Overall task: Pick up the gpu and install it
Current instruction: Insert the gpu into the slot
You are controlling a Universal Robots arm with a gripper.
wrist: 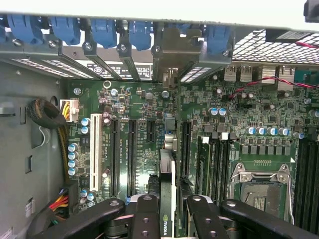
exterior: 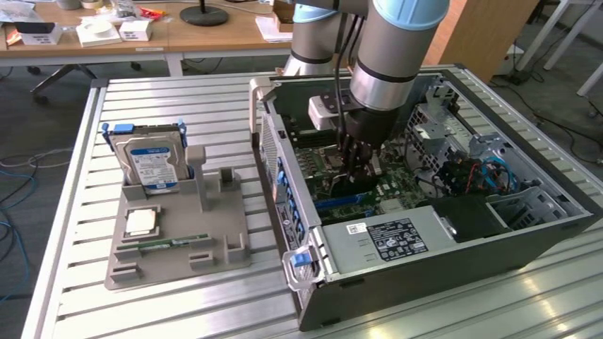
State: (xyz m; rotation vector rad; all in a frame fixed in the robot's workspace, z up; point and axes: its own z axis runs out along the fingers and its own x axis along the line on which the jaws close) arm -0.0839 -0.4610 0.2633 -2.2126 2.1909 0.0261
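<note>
In the wrist view the gpu [wrist: 167, 167] is seen edge-on, a thin dark card with a green logo near my fingers [wrist: 145, 215]. My gripper [wrist: 167, 206] is shut on it from both sides. The card stands upright over the green motherboard [wrist: 249, 109], in line with a black expansion slot between the other long slots [wrist: 132, 154]. Its silver bracket [wrist: 170, 55] reaches up to the case's rear slot openings. In the exterior view my gripper [exterior: 356, 175] is down inside the open computer case [exterior: 282, 162], just above the motherboard.
A grey holder [exterior: 222, 244] on the exterior view's left carries a blue-and-silver hard drive [exterior: 151, 164], a processor chip [exterior: 141, 222] and a green memory stick [exterior: 174, 243]. Inside the case are the power supply [exterior: 396, 236], blue latches [wrist: 99, 30], the processor socket [wrist: 259, 184] and cable bundles [wrist: 47, 117].
</note>
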